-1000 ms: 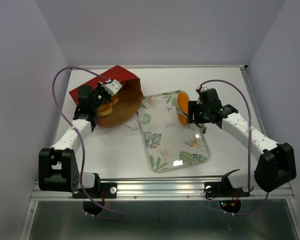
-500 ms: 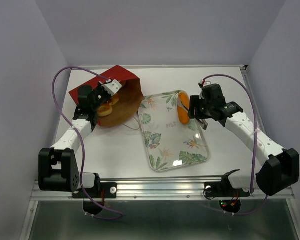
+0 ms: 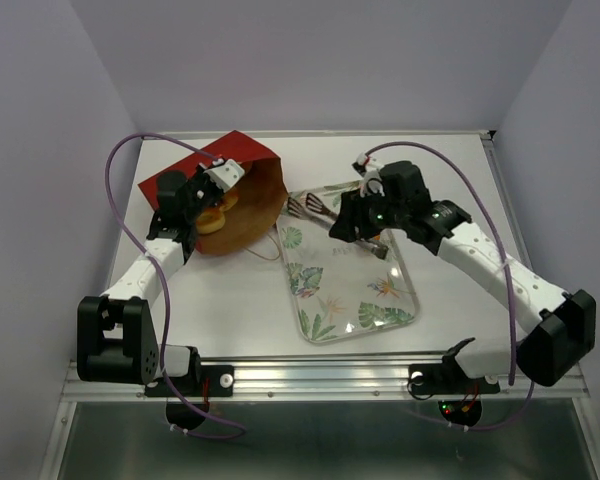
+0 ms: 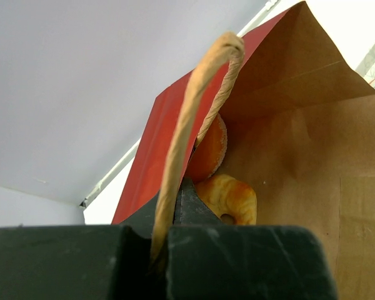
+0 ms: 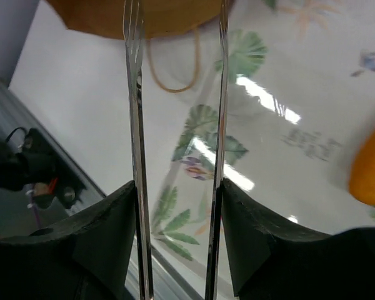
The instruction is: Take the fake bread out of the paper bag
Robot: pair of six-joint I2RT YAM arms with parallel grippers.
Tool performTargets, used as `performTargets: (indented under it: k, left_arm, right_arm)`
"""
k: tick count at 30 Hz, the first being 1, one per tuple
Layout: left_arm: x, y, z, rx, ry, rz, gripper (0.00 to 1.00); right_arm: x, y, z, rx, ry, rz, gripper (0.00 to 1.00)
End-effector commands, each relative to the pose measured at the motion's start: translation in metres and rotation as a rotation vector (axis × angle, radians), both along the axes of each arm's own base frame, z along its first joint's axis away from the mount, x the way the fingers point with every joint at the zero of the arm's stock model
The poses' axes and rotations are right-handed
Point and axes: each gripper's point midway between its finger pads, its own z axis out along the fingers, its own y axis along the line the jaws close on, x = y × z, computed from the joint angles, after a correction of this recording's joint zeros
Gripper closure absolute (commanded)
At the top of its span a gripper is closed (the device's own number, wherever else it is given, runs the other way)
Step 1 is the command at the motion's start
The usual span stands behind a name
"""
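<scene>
The dark red paper bag (image 3: 248, 160) lies on its side at the back left, its brown mouth facing the tray. My left gripper (image 3: 214, 182) is shut on its twine handle (image 4: 189, 119) and holds the mouth open. Inside the paper bag (image 4: 300, 137) I see a round bun (image 4: 211, 149) and a glossy golden pastry (image 4: 230, 195); they also show in the top view (image 3: 214, 214). My right gripper (image 3: 365, 215) is part open around metal tongs (image 3: 302, 207), whose open tips reach over the tray's left end near the bag mouth. One orange bread piece (image 5: 372, 170) lies on the tray.
The leaf-patterned tray (image 3: 380, 300) lies in the middle of the white table; it fills the right wrist view (image 5: 256, 119). A loose twine handle (image 5: 175, 69) of the bag rests on the table beside the tray. The table's front rail (image 3: 320, 375) runs below.
My right arm has swung left across the tray toward the bag mouth with the tongs. It now covers the bread on the tray in the top view. The left arm has not moved.
</scene>
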Motion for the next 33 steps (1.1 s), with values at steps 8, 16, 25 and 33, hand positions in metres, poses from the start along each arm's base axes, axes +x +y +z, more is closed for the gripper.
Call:
performTargets:
  k: [8,16,25,33]
  left_arm:
    - [-0.002,-0.012,0.044,-0.140,-0.075,0.046,1.00]
    - [-0.006,-0.016,0.036,-0.146,-0.061,0.077,1.00]
    - [-0.008,-0.020,0.039,-0.168,-0.063,0.072,1.00]
    - [-0.008,-0.020,0.038,-0.183,-0.064,0.084,1.00]
  right_arm:
    - [0.024,0.156,-0.022,0.206,0.148,0.137,0.41]
    - [0.054,0.207,-0.030,0.328,0.217,0.094,0.40]
    - [0.065,0.224,-0.064,0.327,0.322,0.026,0.37]
    - [0.054,0.231,-0.083,0.279,0.347,-0.017,0.35]
